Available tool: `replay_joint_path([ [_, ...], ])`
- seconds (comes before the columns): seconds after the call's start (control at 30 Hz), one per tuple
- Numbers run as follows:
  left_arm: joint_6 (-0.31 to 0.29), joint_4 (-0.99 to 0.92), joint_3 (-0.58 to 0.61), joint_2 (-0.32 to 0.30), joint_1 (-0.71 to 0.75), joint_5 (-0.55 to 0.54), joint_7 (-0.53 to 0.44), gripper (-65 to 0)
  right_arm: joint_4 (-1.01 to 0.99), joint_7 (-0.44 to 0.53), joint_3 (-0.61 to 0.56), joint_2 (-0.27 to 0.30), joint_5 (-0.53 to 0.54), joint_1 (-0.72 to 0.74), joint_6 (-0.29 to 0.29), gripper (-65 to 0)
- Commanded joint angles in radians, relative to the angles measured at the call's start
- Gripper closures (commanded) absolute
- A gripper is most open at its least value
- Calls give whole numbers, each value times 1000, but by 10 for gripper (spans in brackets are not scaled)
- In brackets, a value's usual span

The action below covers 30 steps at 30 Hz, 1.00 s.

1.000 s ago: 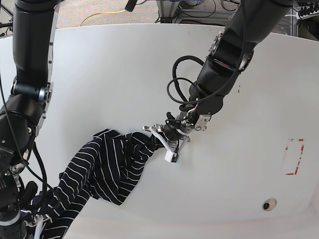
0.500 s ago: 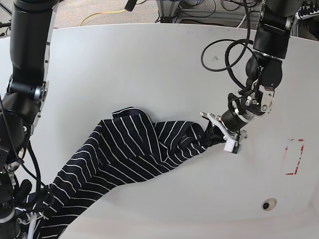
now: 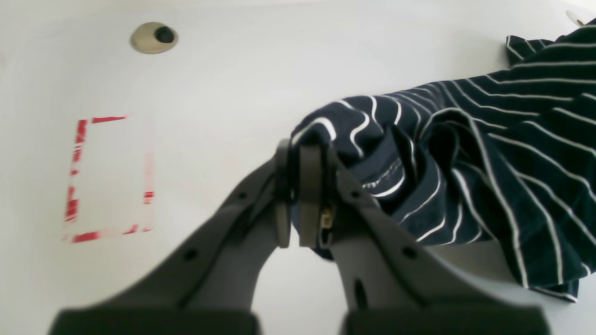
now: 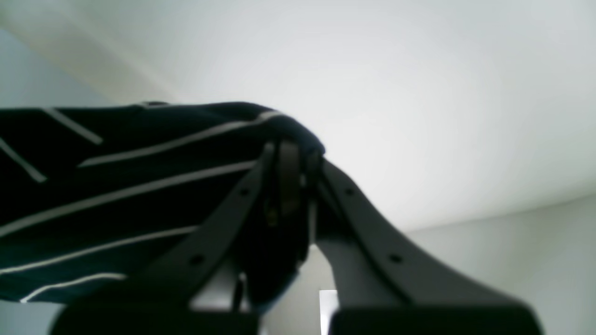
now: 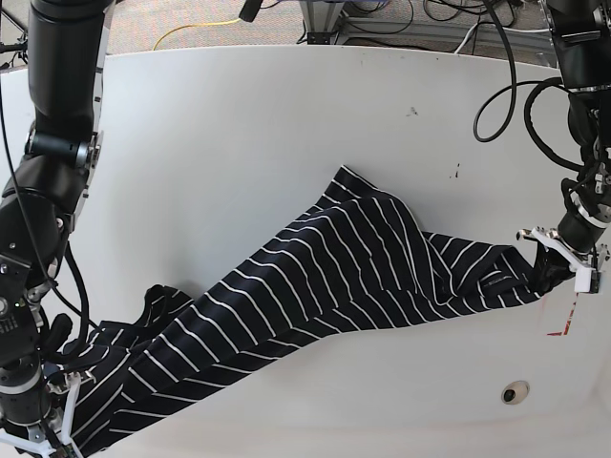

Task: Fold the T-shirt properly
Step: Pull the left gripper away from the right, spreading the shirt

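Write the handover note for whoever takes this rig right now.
Left gripper: shut on one end of the T-shirt, beside the red tape marking.
Right gripper: shut on the other end, at the table's near corner.
T-shirt: stretched diagonally between both grippers, partly spread, middle bunched and creased.
Done: both ends gripped, shirt pulled out.
Left: flatten it, then every fold.

Thin white stripes are carried by the dark navy T-shirt (table white, marked in red)
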Motion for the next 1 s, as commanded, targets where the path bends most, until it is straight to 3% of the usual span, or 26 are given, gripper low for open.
replay_joint_path([
  [0.0, -8, 19, -65, -26, -21, -12, -6, 0, 34, 12, 59, -1, -16, 0, -10, 0],
  [0.13, -4, -10, -107, -29, -24, 11, 31, 0, 57, 10, 104, -20, -16, -77, -10, 0],
  [0.3, -8, -99, -127, -21, -25, 129, 31, 0, 60, 10, 176, -60, -16, -174, -10, 0],
  [0.43, -8, -129, -160, -21, -25, 135, 29, 0, 50, 16, 274, -72, -14, -252, -10, 0],
  [0.63, -8, -204, -186, -44, -45, 136, 29, 0, 39, 16, 326, -83, -9, -341, -10, 0],
  [0.97, -7, -15, -191, -58, -50, 135, 39, 0, 53, 42, 335, -107, -9, -426, -10, 0],
])
